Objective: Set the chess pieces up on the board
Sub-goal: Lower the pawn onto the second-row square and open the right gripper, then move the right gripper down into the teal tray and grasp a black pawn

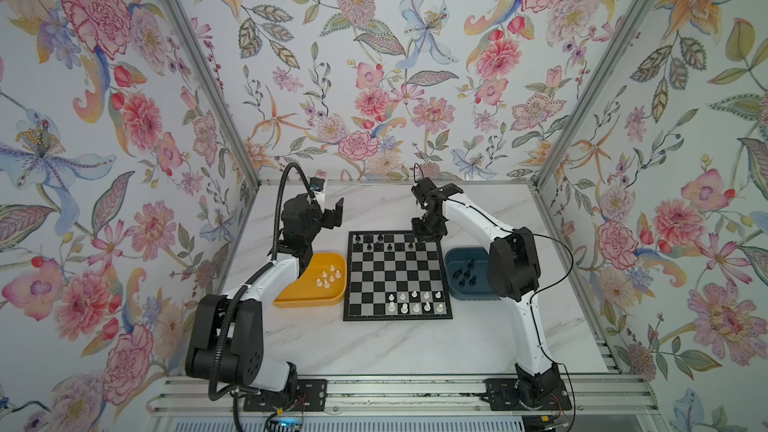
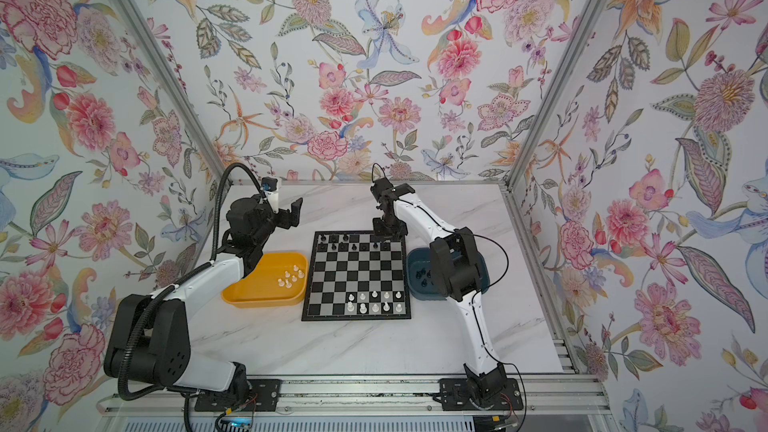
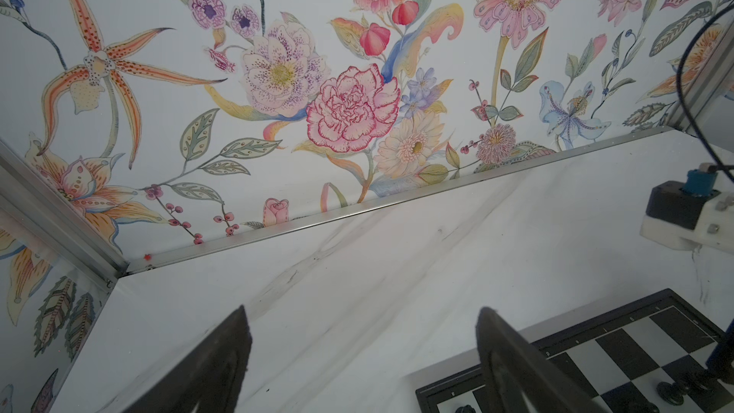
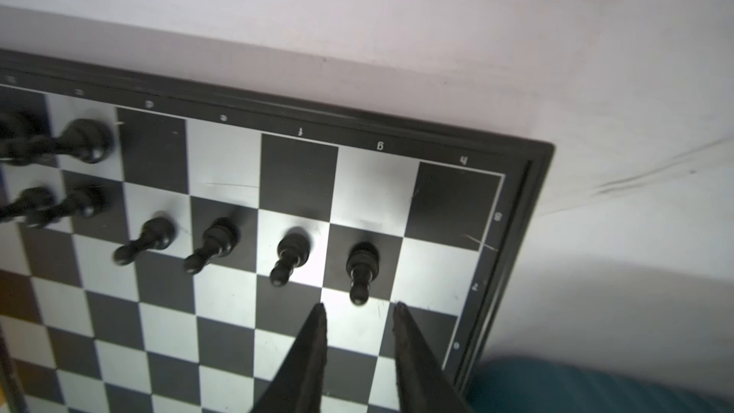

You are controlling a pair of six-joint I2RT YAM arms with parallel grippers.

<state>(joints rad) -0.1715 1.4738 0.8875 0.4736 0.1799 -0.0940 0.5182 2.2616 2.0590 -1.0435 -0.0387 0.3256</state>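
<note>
The board (image 1: 397, 276) (image 2: 357, 280) lies mid-table. Black chess pieces (image 1: 379, 246) stand on its two far rows, white chess pieces (image 1: 415, 302) on its two near rows. In the right wrist view a row of black pawns crosses the board (image 4: 222, 152). My right gripper (image 4: 360, 307) (image 1: 422, 235) hovers at the far right corner, slightly open, its tips either side of the head of the last black pawn (image 4: 362, 262), which stands free on its square. My left gripper (image 3: 365, 311) (image 1: 333, 214) is wide open and empty, raised left of the board's far corner (image 3: 635, 351).
A yellow tray (image 1: 291, 297) left of the board holds several white pieces (image 1: 328, 278). A dark blue tray (image 1: 457, 259) on the right holds several black pieces (image 1: 465, 275), partly under my right arm. Walls close the table at the back and sides.
</note>
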